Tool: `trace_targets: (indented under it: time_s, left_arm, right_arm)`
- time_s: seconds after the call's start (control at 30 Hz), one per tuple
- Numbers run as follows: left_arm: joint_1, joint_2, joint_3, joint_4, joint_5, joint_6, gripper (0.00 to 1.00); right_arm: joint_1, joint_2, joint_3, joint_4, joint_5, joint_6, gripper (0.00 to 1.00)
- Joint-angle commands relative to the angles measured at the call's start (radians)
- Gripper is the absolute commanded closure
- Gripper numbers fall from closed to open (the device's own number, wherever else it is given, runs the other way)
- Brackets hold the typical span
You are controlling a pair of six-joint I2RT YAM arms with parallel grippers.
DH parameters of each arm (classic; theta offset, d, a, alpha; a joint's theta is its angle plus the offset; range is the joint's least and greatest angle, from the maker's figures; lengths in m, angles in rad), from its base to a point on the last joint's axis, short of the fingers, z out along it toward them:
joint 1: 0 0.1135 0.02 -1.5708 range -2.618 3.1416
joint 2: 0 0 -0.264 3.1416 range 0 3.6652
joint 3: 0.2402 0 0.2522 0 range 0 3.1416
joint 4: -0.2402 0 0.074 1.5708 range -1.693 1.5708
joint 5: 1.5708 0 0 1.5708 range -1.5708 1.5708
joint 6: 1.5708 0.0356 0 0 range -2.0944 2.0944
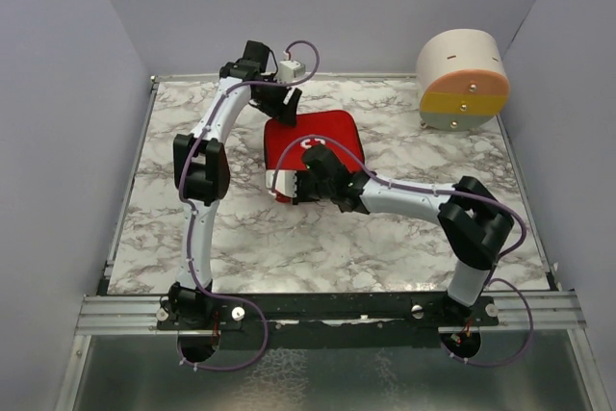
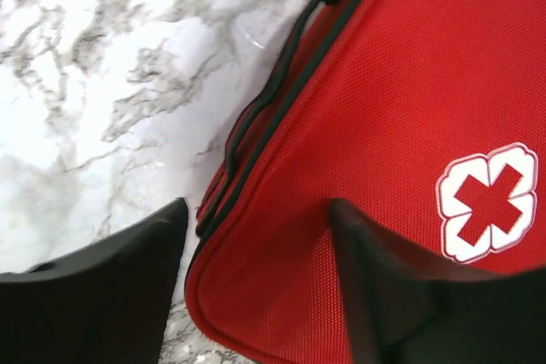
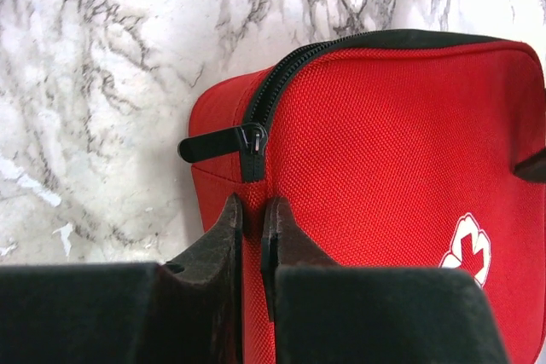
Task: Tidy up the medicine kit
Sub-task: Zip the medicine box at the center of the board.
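Right fingers (image 3: 281,249) seemingly pinched on medicine kit (image 3: 384,142) corner, left fingers (image 2: 375,296) apart (straddling edge)

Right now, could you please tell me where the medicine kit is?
In the top view, the medicine kit lies near the middle of the table, the left gripper at its far-left corner and the right gripper at its near-left corner.

Item count, viewed from the near edge:

- One white and grey marble-patterned table (image 1: 385,238).
- One rounded-square red zippered fabric case (image 1: 327,137) at centre, bearing one white emblem with a red cross (image 2: 488,202) and one black zipper pull (image 3: 213,144).
- One round cream drawer container (image 1: 462,79) at far right, with three drawer fronts: orange, yellow, grey.
- Two white and black robot arms: left arm (image 1: 202,170), right arm (image 1: 414,197).
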Motion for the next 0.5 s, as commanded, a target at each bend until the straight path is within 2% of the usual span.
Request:
trace_targets:
  time_s: [0.0,0.1,0.2,0.3,0.47]
  left_arm:
    - [0.026,0.023,0.135,-0.081,-0.163,-0.023,0.23]
    - [0.081,-0.001,0.202,-0.08,-0.217,-0.032,0.18]
    - [0.139,-0.058,0.168,-0.073,-0.243,-0.059,0.18]
    - [0.188,-0.154,0.022,-0.051,-0.231,-0.087,0.18]
    - [0.231,-0.353,-0.337,0.015,-0.129,-0.1,0.21]
  right_arm:
    - [-0.013,0.08,0.05,-0.008,0.057,0.085,0.99]
    - [-0.013,0.125,0.115,-0.026,0.069,0.131,0.99]
    - [-0.013,0.165,0.176,-0.025,0.083,0.172,0.99]
    - [-0.013,0.213,0.237,-0.028,0.105,0.209,0.99]
    - [-0.014,0.271,0.302,-0.036,0.107,0.257,0.99]
